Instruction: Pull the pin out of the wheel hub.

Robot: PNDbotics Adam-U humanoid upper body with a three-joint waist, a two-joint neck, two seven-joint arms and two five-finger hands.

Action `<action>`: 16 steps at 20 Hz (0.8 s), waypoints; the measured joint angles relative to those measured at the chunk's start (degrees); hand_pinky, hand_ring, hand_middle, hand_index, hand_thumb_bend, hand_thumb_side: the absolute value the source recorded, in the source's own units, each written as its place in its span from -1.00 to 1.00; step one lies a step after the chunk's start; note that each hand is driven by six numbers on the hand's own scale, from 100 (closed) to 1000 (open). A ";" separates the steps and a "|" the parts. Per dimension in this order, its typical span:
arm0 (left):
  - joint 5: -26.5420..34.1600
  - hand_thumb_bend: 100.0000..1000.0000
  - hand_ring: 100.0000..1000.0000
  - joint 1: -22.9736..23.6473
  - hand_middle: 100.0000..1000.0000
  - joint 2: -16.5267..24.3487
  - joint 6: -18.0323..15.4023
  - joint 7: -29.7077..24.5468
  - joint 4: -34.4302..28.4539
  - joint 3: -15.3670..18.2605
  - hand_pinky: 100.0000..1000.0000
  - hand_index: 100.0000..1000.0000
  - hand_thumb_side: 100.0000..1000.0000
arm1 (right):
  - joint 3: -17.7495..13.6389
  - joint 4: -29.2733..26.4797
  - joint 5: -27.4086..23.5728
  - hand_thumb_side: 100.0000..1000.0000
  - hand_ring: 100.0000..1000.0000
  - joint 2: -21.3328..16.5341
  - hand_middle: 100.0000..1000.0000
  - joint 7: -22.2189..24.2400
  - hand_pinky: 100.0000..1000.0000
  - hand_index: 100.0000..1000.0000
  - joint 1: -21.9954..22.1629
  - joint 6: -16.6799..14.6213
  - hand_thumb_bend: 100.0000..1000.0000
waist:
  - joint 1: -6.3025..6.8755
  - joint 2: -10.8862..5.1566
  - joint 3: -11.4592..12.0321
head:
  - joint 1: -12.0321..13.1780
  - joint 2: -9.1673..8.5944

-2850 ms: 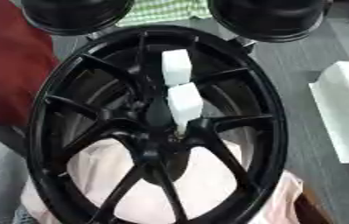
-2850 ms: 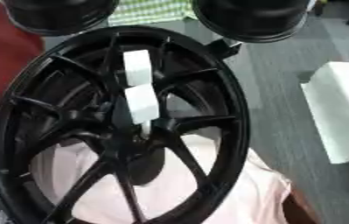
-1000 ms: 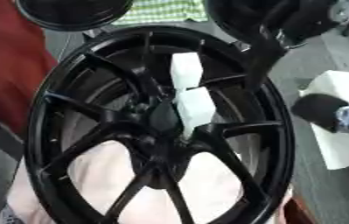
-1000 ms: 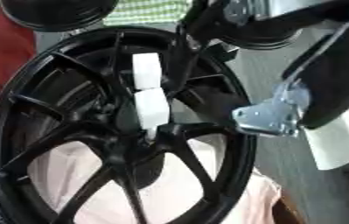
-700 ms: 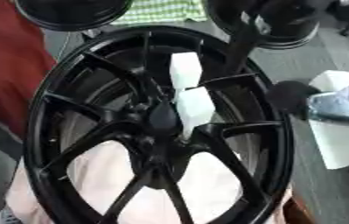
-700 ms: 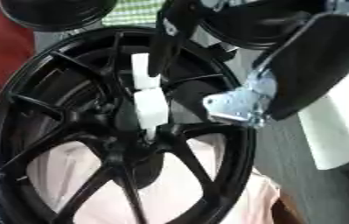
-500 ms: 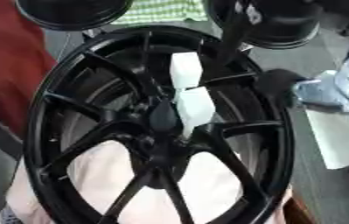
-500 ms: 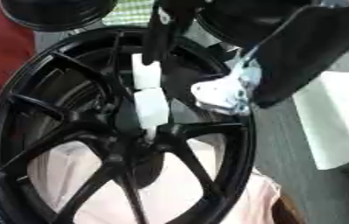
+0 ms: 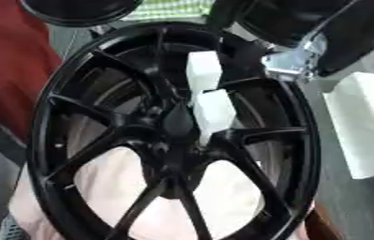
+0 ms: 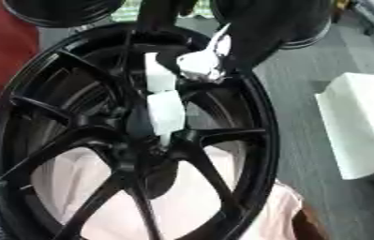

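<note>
A black spoked wheel hub [image 9: 44,117] fills most of both views, lying tilted on a pink cloth. A white pin [image 9: 212,110], which looks like two white blocks one above the other, sticks out of the hub's centre bore. My right arm comes in from the upper right, its silver joint [image 10: 202,61] hanging over the upper rim just right of the pin. The dark right hand [image 10: 160,15] is above the pin's top end, and I cannot see whether it touches the pin. The left hand shows in no view.
A pink cloth [image 9: 132,192] lies under the wheel and a red cloth [image 9: 9,70] is at the left. A white box [image 9: 363,126] stands at the right on the grey floor. Black round objects [image 9: 75,8] and a green checked cloth [image 9: 173,9] lie beyond the hub.
My right arm has swung leftwards from the right side over the hub's upper rim to just above the pin's top. The pin stays in the hub.
</note>
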 measured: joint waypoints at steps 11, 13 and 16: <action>0.12 -0.76 0.30 -0.26 0.18 -0.05 0.12 -0.12 0.15 -0.01 0.33 0.42 0.26 | 0.10 2.42 1.69 -0.22 0.49 1.06 0.20 1.38 0.66 0.67 0.52 -1.47 -0.76 | -0.13 0.32 0.27 | -0.23 0.00; 0.13 -0.76 0.30 -0.26 0.18 -0.05 0.12 -0.12 0.16 -0.01 0.33 0.42 0.26 | -0.08 2.20 1.11 -0.22 0.44 1.06 0.15 1.55 0.65 0.68 0.62 -1.33 -0.79 | -0.13 0.32 0.29 | -0.19 0.00; 0.14 -0.76 0.30 -0.26 0.18 -0.05 0.12 -0.12 0.16 -0.01 0.33 0.42 0.26 | -0.50 1.74 -0.42 -0.17 0.43 1.03 0.16 1.35 0.65 0.66 0.98 -0.63 -0.82 | -0.14 0.32 0.31 | -0.09 0.00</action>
